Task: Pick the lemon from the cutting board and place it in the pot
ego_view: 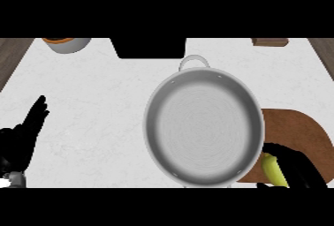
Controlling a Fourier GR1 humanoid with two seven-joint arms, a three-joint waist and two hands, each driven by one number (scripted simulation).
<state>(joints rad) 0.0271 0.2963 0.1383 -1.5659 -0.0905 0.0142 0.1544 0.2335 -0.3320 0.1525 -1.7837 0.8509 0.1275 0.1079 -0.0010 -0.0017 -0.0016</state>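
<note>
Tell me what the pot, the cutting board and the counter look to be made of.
Pot: seems brushed metal, grey with faint concentric rings on its base and a looped handle at its far rim.
Cutting board: probably wood, matte brown with no shine; no grain can be made out.
Counter: looks like pale stone or marble, white with faint grey veining.

pot [203, 128]: grey metal, paler in the middle, faint concentric rings
lemon [274, 171]: yellow
cutting board [297, 132]: reddish brown
counter [98, 101]: white with faint grey marbling
right hand [297, 165]: black
left hand [23, 132]: black
cup [67, 44]: pale grey, orange inside
block [269, 42]: brown, at the far right edge
panel [149, 47]: black, at the counter's far side
</note>
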